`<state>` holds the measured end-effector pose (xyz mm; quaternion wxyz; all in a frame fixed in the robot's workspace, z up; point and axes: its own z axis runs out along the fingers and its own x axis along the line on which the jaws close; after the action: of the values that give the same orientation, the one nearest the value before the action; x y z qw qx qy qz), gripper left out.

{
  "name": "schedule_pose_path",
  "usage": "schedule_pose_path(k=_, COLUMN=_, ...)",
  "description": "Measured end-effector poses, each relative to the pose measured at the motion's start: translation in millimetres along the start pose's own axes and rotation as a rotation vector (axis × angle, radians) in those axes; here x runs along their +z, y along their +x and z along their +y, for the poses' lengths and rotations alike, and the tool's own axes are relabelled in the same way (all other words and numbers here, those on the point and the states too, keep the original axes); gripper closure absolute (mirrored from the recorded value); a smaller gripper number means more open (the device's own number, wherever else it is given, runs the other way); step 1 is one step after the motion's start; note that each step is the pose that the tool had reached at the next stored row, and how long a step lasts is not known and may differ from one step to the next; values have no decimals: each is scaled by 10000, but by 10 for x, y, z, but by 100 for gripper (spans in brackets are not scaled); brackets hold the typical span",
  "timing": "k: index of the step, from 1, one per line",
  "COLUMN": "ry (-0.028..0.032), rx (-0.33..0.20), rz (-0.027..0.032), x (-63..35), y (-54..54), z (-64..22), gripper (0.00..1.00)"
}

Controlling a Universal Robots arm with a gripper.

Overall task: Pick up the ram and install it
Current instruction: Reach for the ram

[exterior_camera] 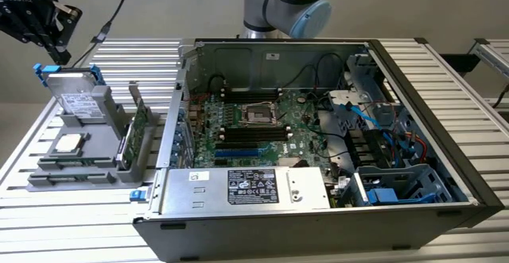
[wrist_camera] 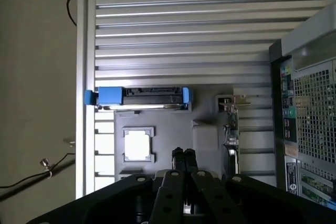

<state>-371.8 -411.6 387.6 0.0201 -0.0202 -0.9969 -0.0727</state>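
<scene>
the step in hand, as i judge it, is the approach to the ram. the gripper [exterior_camera: 59, 49] hangs high over the far corner of the slatted table [exterior_camera: 71, 227], on the exterior view's left, well apart from every part and carrying nothing. in the wrist view its fingers [wrist_camera: 177, 158] are pressed together with nothing between them, so they would need to spread before closing on the stick's long edges. the ram [exterior_camera: 73, 163] seems to be the long narrow dark strip lying across the near end of the grey tray [exterior_camera: 47, 184], though it is too small to be sure. to do this well, come straight down over the middle of the stick, square to its length, and grip lightly. a thin board will tilt if taken off centre.

the open computer case [exterior_camera: 445, 173] takes up the middle of the table, just right of the tray. its motherboard [exterior_camera: 275, 117] lies flat inside, with black memory slots [exterior_camera: 254, 133] near the socket. on the tray, the hard drive [exterior_camera: 75, 99] with blue clips stands upright at the far end, beyond and to the left of the gripper's line of descent, and is the main thing to clear. the green expansion card [exterior_camera: 140, 120] stands on edge along the tray's right side, near the ram's end. a processor [exterior_camera: 68, 144] lies flat between the drive and the ram. a black cable [exterior_camera: 119, 6] trails beside the gripper and could snag.
</scene>
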Motion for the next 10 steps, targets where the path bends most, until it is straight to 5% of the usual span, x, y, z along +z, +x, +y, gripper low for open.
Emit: schedule_pose_path(k=10, ry=34, rx=-228, rz=32, x=10, y=2, z=-88, gripper=90)
